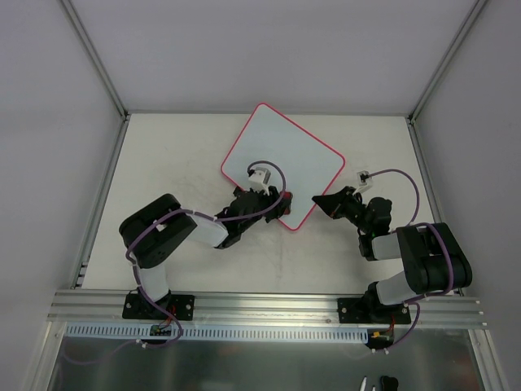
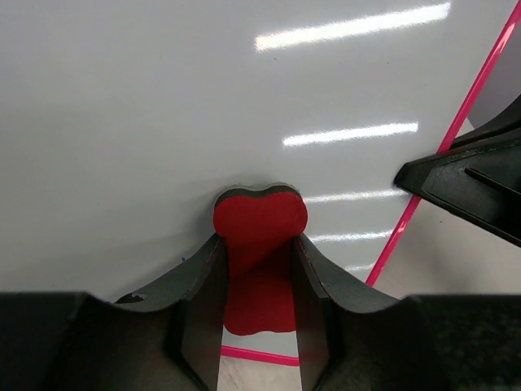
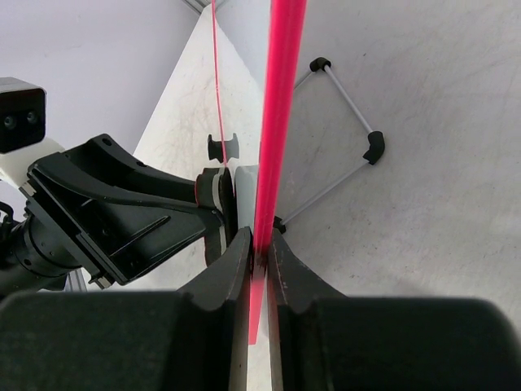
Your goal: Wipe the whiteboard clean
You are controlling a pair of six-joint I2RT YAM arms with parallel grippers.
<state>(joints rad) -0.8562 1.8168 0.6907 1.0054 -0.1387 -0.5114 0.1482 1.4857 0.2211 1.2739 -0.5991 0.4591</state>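
The whiteboard point(image 1: 281, 163) lies turned like a diamond on the table, white with a thin pink rim point(image 2: 456, 122); no handwriting shows on its face point(image 2: 203, 98). My left gripper point(image 1: 279, 201) is over the board's near corner, shut on a red bone-shaped eraser point(image 2: 260, 236) that rests on the board. From the right, my right gripper point(image 1: 319, 200) is shut on the board's near right edge. In the right wrist view the pink rim point(image 3: 278, 114) runs edge-on between the two fingers point(image 3: 244, 252). The left gripper point(image 3: 122, 212) is just beyond it.
A thin wire stand point(image 3: 350, 102) with black corner pieces sits behind the board. An aluminium rail point(image 1: 269, 305) carries both arm bases at the near edge. Frame posts point(image 1: 102, 65) and grey walls border the table.
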